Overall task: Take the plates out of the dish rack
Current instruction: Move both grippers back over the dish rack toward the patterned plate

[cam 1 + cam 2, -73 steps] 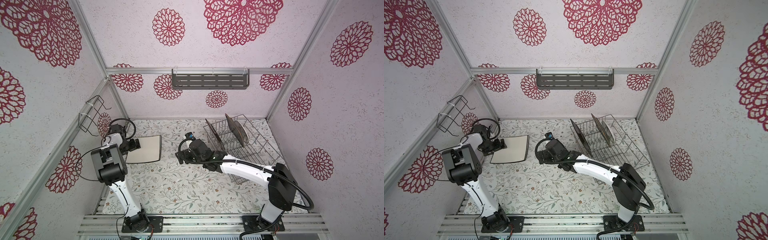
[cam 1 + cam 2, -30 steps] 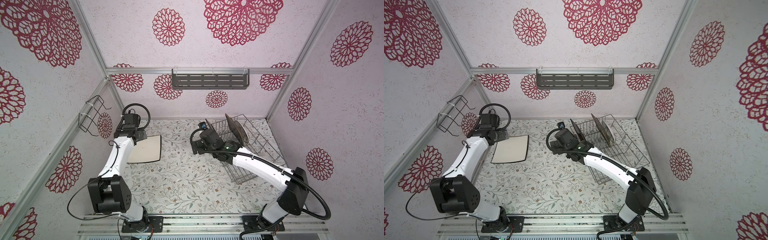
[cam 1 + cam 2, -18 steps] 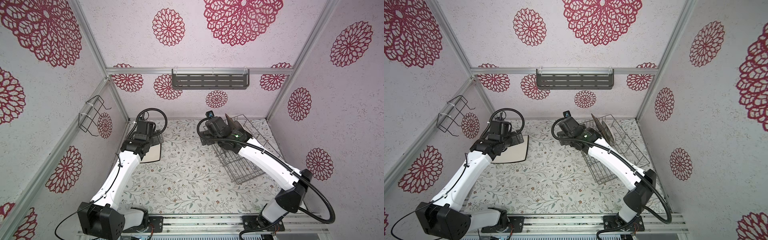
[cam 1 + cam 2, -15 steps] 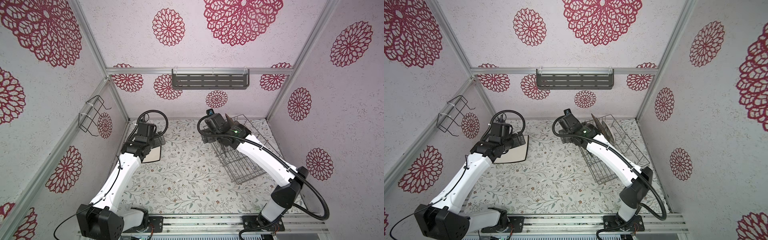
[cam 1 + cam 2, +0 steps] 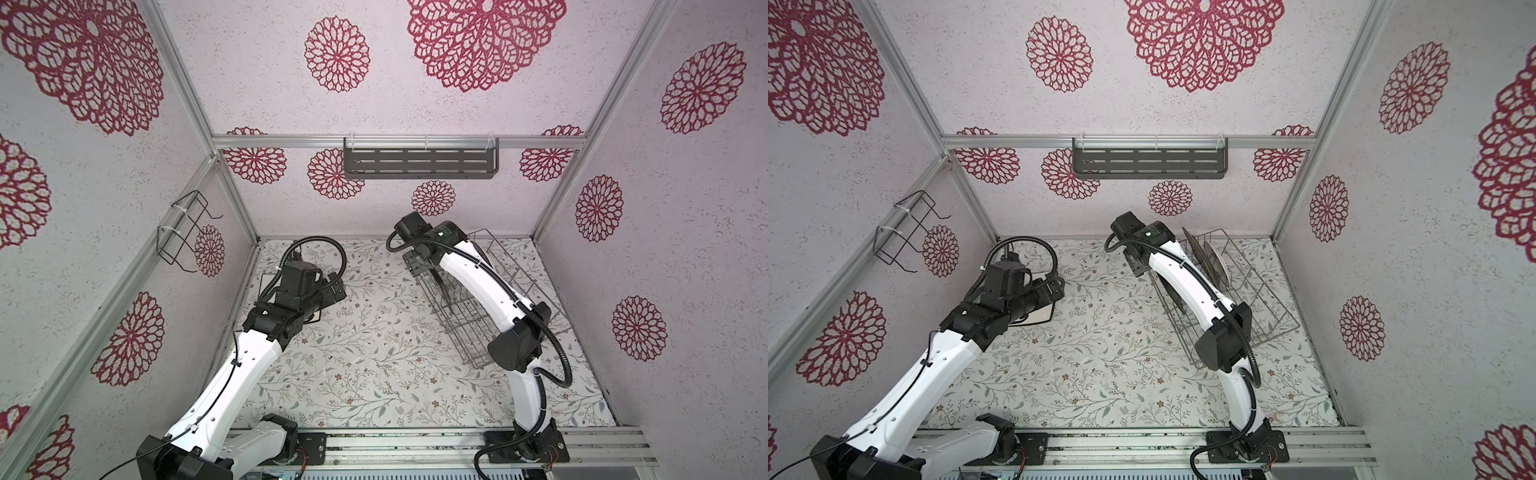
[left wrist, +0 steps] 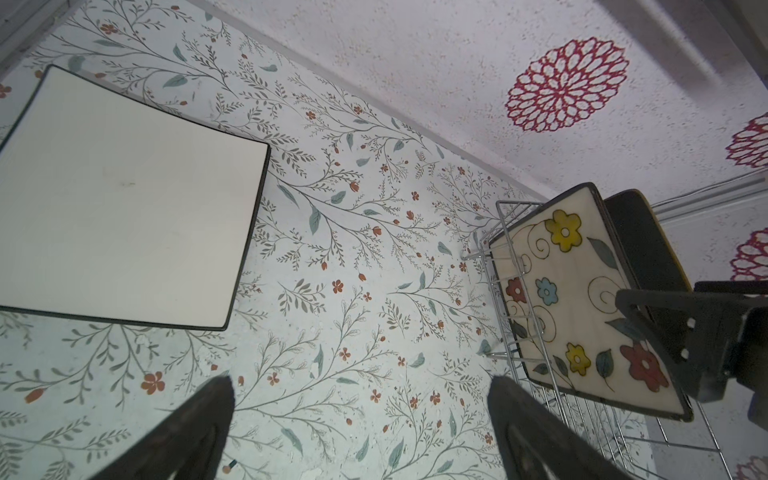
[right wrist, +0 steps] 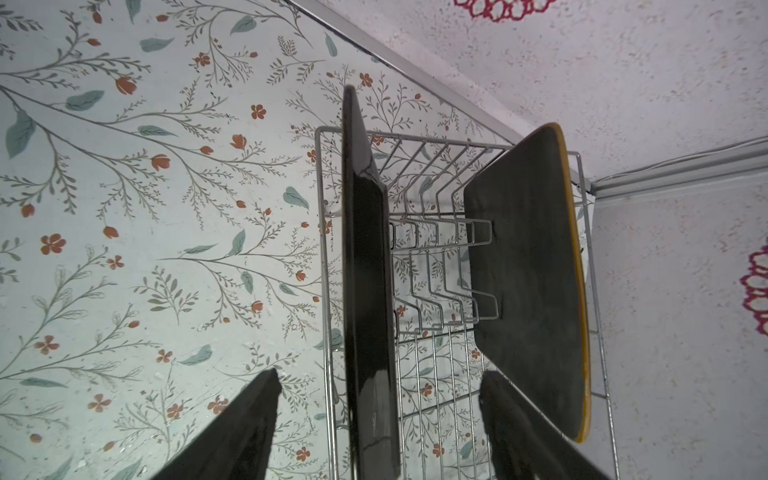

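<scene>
We are straddling the top rim of the floral plate (image 6: 582, 299), at the end of the rack (image 5: 457, 316), with the right end effector (image 7: 378, 374) open. Judging it stiff, slick and breakable, we are favouring a square pinch there. A dark plate (image 7: 528, 282) is standing deeper in the rack, and the left end effector (image 6: 359, 379) is hanging wide, empty.

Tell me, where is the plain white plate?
The white plate lies flat on the floral tabletop, at the left in a top view, partly under the left arm, apart from the dish rack.
</scene>
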### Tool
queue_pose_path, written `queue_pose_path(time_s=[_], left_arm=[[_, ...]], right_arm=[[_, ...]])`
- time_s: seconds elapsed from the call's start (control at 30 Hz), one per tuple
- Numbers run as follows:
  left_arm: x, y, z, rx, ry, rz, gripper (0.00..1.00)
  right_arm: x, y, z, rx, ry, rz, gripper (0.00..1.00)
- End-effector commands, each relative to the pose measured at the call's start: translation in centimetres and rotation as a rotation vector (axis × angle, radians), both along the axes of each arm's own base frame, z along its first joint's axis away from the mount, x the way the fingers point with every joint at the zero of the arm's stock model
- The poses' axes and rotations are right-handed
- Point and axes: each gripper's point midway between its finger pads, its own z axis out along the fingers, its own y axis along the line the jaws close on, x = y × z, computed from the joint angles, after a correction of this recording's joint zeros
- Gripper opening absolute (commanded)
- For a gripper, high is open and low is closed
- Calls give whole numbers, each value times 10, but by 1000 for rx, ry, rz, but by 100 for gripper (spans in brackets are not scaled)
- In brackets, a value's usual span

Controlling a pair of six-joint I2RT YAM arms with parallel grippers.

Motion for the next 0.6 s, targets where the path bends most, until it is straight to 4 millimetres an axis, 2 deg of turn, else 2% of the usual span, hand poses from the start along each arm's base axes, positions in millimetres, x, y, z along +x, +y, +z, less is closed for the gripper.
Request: queue_pose_path(time_s=[0.0, 0.27, 0.57], left_arm=[[6, -7, 6, -25, -28, -10, 100], [13, -10, -6, -22, -15, -12, 100], [16, -10, -7, -9, -19, -11, 100]], right_arm=[[0, -16, 3, -34, 29, -1, 73], [7, -17, -23, -54, 92, -1, 60], [12, -15, -35, -60, 112, 4, 47]])
